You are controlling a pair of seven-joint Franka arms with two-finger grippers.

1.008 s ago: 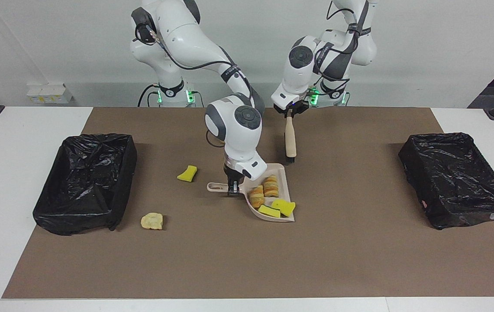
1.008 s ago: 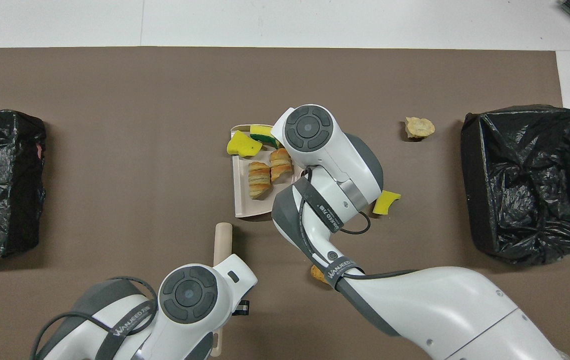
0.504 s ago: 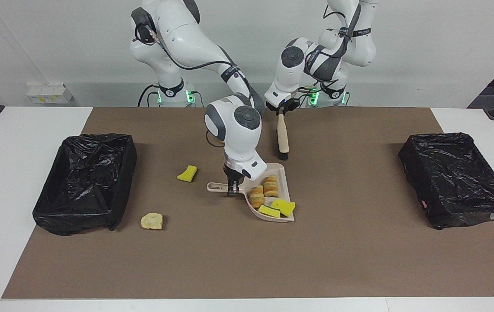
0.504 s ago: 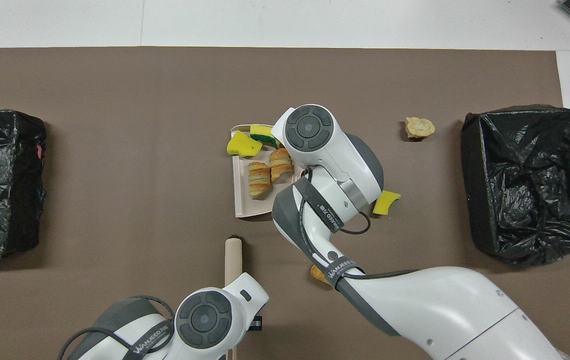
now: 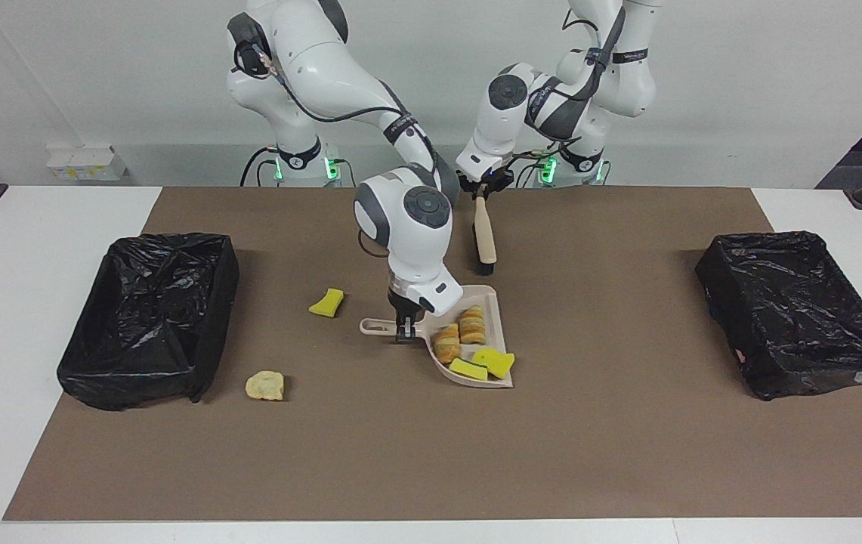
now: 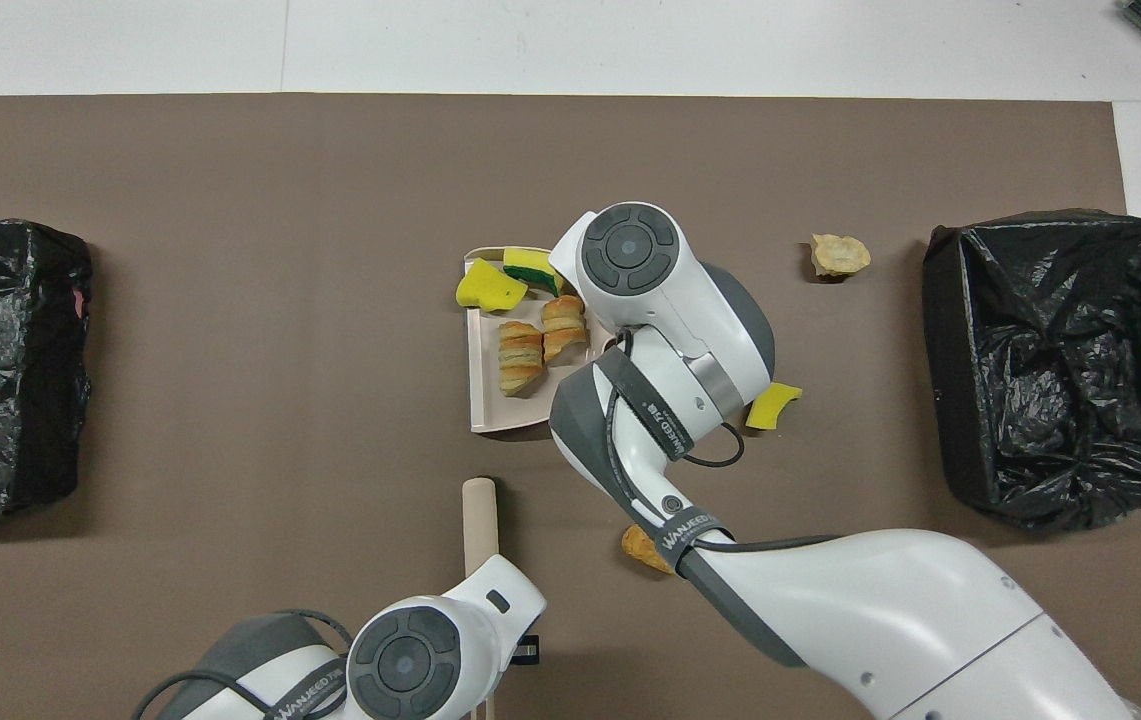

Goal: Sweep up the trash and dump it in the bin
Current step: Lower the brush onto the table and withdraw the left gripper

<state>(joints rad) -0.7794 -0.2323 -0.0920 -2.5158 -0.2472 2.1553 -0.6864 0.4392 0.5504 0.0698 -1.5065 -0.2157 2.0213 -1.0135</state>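
Firstly, left end effector (image 5: 480,193): pressed together on the handle end of the brush (image 5: 483,238), which hangs bristles-down over the robots' edge of the brown mat (image 5: 627,453). We judge that a loose hold would let the brush swing mid-sweep and flick pieces instead of pushing them.
Brown lump (image 6: 642,545): lies on the mat near the robots, half hidden under the right arm. We could overlook it, or the arm could roll it further away as it moves.
Yellow wedge (image 5: 327,302): loose on the mat, beside the dustpan handle toward the right arm's end of the table. A fast stroke may bounce the spongy piece past the pan.
Right end effector (image 5: 405,329): pinching the dustpan's handle. Held that far from the load, the pan may tip if it twists in the grip.
Dustpan (image 6: 490,410): on the mat at mid-table, carrying two bread pieces (image 5: 461,332) and two yellow sponges (image 5: 491,364). One sponge sits at the open lip, so we expect any forward tilt on lifting to spill it.
Tan lump (image 5: 265,385): farthest out, close to the bin at the right arm's end (image 5: 147,317). The brush has a long reach to it across the pan-holding arm, so the arms could collide.
Bin at the left arm's end (image 5: 797,310): well apart from the pan. A carry there is long, with more chance of shedding trash.
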